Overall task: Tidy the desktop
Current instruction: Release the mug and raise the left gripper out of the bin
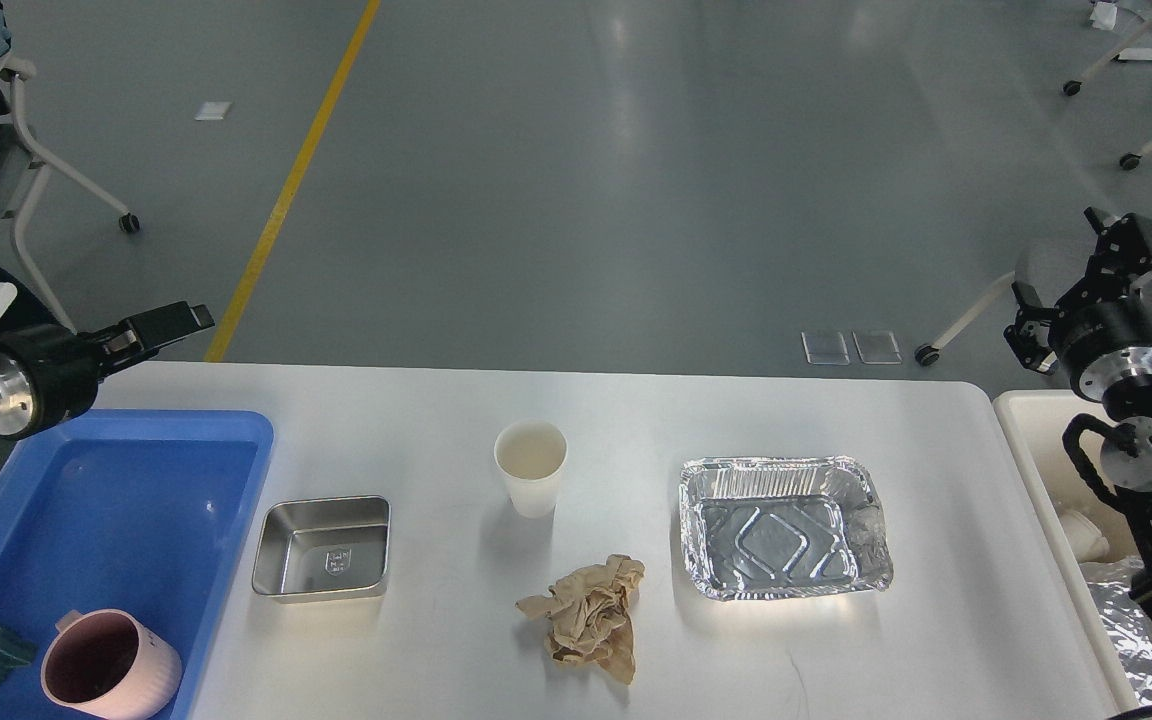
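Left gripper (181,320), right gripper (1121,235), both off desktop (636,420)

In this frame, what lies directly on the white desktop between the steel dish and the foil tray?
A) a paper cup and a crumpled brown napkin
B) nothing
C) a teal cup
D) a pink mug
A: the paper cup stands upright and the crumpled brown napkin lies nearer, both on the desktop between the steel dish and the foil tray.

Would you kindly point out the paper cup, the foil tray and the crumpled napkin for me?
paper cup (530,470), head view, on its white outer wall.
foil tray (781,545), head view, on its embossed floor.
crumpled napkin (591,615), head view, on the middle of the brown wad.
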